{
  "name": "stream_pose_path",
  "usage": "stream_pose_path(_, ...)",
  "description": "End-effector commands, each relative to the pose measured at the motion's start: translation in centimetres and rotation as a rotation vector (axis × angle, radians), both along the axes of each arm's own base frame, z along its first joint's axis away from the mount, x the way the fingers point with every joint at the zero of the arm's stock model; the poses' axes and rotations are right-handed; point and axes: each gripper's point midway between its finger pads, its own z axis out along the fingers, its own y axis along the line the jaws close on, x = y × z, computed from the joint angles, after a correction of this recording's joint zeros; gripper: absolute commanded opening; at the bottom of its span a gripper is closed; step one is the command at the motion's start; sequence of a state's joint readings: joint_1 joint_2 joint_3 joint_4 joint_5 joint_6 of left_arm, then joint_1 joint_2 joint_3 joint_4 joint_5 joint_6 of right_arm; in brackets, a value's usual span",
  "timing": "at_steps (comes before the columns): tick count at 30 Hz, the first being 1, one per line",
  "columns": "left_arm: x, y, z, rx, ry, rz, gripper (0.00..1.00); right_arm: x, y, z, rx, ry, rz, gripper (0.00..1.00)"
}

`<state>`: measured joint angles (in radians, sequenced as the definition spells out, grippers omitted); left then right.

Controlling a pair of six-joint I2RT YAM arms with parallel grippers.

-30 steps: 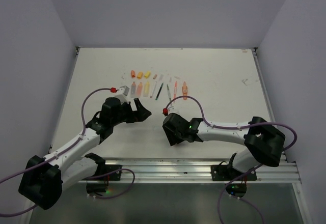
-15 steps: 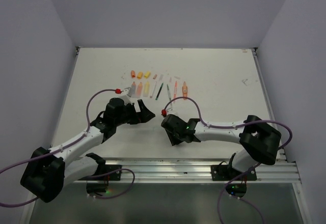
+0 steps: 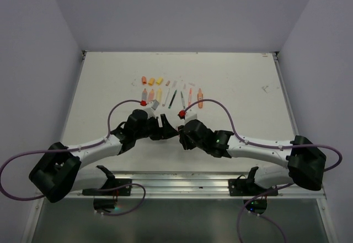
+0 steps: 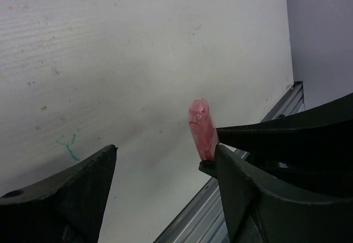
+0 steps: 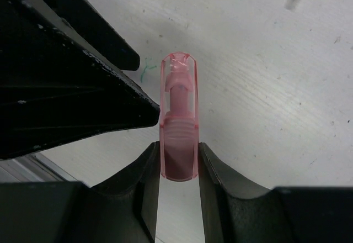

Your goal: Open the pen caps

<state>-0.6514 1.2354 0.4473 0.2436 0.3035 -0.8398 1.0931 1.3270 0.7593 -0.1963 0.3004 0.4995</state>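
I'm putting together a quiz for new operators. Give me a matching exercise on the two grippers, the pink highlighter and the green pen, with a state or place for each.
Things:
1. right gripper
2. left gripper
3. pink highlighter
4. green pen

States or places:
A. lying flat on the table, in the far row
B. open, gripping nothing
C. capped, held between two fingers
D. shut on the pink highlighter

Pairs: 1-D, 2-B, 3-C, 4-A

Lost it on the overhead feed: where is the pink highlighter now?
Right wrist view: the pink highlighter is clamped in the right gripper, capped end just beyond the open fingers of the left gripper, over the near middle of the table.
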Motion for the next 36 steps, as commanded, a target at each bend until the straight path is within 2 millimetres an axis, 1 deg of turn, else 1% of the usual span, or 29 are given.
stream_pose_path(1,1.5,-2.0,4.1,-0.113,-0.088,-0.007,0.73,1.3,0.6,2.3,0.068,-0.113,-0.006,0.2)
stream_pose_path(3,1.6,-2.2,4.5,-0.126,-0.095,-0.011,0.71,1.3,0.6,2.3,0.08,-0.122,-0.002,0.2)
stream_pose_path(7,1.8,-2.3,4.4,-0.134,-0.086,0.005,0.68,1.3,0.6,2.2,0.086,-0.13,0.003,0.2)
stream_pose_path(9,2.0,-2.4,4.4,-0.142,-0.087,0.014,0.64,1.2,0.6,2.1,0.088,-0.127,0.007,0.2)
stream_pose_path(13,2.5,-2.6,4.2,-0.157,-0.074,0.039,0.62,1.2,0.8,2.4,0.108,-0.135,0.01,0.19)
stream_pose_path(17,2.7,-3.2,4.3,-0.181,-0.066,0.048,0.52,1.2,0.8,2.5,0.114,-0.141,0.011,0.19)
stream_pose_path(18,2.8,-3.3,4.4,-0.183,-0.068,0.049,0.47,1.3,0.8,2.5,0.115,-0.141,0.009,0.2)
stream_pose_path(20,2.8,-3.6,4.5,-0.184,-0.072,0.041,0.44,1.3,0.8,2.5,0.112,-0.142,0.009,0.19)
stream_pose_path(22,2.8,-3.7,4.9,-0.192,-0.084,0.036,0.39,1.3,0.7,2.5,0.114,-0.144,0.006,0.19)
stream_pose_path(23,2.8,-3.8,5.1,-0.197,-0.092,0.032,0.34,1.3,0.7,2.5,0.113,-0.143,0.008,0.19)
stream_pose_path(25,2.7,-4.0,5.3,-0.203,-0.099,0.024,0.27,1.2,0.6,2.5,0.114,-0.144,0.008,0.19)
stream_pose_path(26,2.7,-4.0,5.4,-0.207,-0.105,0.018,0.23,1.2,0.6,2.5,0.115,-0.145,0.01,0.19)
stream_pose_path(27,2.6,-4.1,5.5,-0.211,-0.111,0.011,0.14,1.1,0.5,2.4,0.113,-0.143,0.009,0.19)
stream_pose_path(28,2.4,-4.2,5.8,-0.219,-0.123,-0.011,0.1,1.2,0.8,2.8,0.137,-0.152,0.011,0.19)
stream_pose_path(29,2.3,-4.3,6.2,-0.23,-0.134,-0.021,0.03,1.1,0.8,3.2,0.153,-0.156,0.018,0.2)
stream_pose_path(30,2.2,-4.3,6.2,-0.234,-0.139,-0.028,0.0,1.0,0.9,3.4,0.167,-0.159,0.02,0.21)
stream_pose_path(32,1.9,-4.4,7.1,-0.253,-0.175,-0.054,0.0,0.6,1.1,4.1,0.202,-0.16,0.044,0.24)
stream_pose_path(33,1.9,-4.4,7.4,-0.255,-0.192,-0.06,0.0,0.5,1.2,4.3,0.213,-0.162,0.051,0.32)
stream_pose_path(34,1.8,-4.3,7.7,-0.244,-0.222,-0.076,0.0,0.4,1.2,4.5,0.22,-0.167,0.059,0.37)
stream_pose_path(35,1.8,-4.2,7.9,-0.236,-0.241,-0.086,0.0,0.3,1.2,5.4,0.241,-0.177,0.065,0.41)
stream_pose_path(36,2.0,-4.2,8.6,-0.233,-0.267,-0.094,0.0,0.1,1.1,5.7,0.245,-0.182,0.078,0.5)
